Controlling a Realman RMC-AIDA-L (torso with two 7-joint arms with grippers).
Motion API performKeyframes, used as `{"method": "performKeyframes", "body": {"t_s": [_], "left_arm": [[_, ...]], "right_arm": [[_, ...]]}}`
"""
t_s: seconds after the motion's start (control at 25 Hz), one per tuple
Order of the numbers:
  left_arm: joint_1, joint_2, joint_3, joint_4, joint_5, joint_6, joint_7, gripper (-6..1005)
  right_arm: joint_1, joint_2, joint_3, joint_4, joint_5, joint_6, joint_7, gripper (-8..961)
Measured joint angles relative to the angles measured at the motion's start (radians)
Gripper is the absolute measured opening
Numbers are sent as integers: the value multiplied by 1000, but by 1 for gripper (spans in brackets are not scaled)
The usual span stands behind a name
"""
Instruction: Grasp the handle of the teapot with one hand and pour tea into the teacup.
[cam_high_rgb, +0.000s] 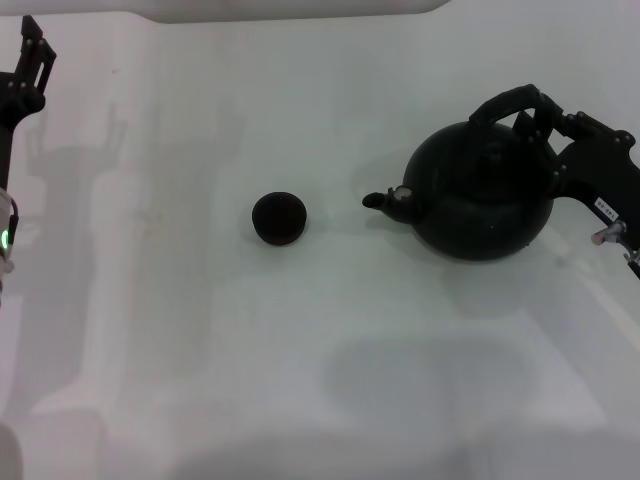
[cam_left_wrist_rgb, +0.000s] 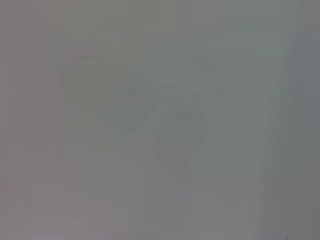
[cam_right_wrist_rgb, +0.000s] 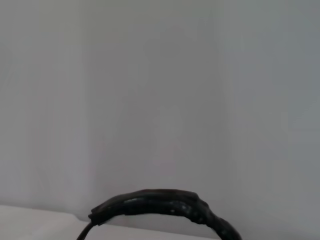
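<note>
In the head view, the teapot (cam_high_rgb: 483, 195) sits on the white table (cam_high_rgb: 300, 380) at the right of the frame, its short spout (cam_high_rgb: 385, 201) pointing left toward the teacup (cam_high_rgb: 279, 218), which stands well apart near the centre. The right gripper (cam_high_rgb: 537, 118) is at the upper right of the pot, at the handle (cam_high_rgb: 506, 105); whether it is clamped on it I cannot tell. The left gripper (cam_high_rgb: 30, 58) hangs parked at the upper left edge, wide open. The right wrist view shows only the handle's arch (cam_right_wrist_rgb: 165, 205) along the bottom.
</note>
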Motion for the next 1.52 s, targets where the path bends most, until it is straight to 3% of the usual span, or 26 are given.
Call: {"method": "performKeyframes", "body": {"t_s": [0.08, 0.16, 0.4, 0.6, 0.88, 1.04, 1.12, 1.16, 1.36, 1.52], "left_arm": [[-1, 0, 0, 0, 0, 0, 0, 879], [-1, 0, 0, 0, 0, 0, 0, 879], [0, 1, 0, 0, 0, 0, 0, 880], [-1, 1, 0, -7, 0, 0, 0, 880], [-3, 0, 0, -17, -4, 0, 0, 879], [-4, -1, 2, -23, -10, 0, 0, 879], [-5, -2, 2, -23, -14, 0, 0, 880], [-6, -2, 3, -21, -17, 0, 0, 880], [-14, -3, 1, -22, -37, 7, 0, 880], [-20, -3, 10, -21, -83, 9, 0, 879]], "right_arm": [[0, 0, 2, 0, 0, 0, 26, 157], [1, -2, 5, 0, 1, 0, 64, 321], [4, -5, 4, 7, -1, -17, 189, 516], [-20, -7, -1, 10, -5, -63, 210, 760], [-93, -7, 24, 21, 1, -190, 227, 834], [-95, -3, 119, 55, 3, -197, 188, 876], [-91, -1, 166, 54, 4, -193, 96, 875], [-91, 2, 196, 30, 12, -197, -59, 875], [-91, 6, 193, -36, 105, -200, -325, 872], [-82, 6, 184, -62, 205, -177, -346, 871]]}}
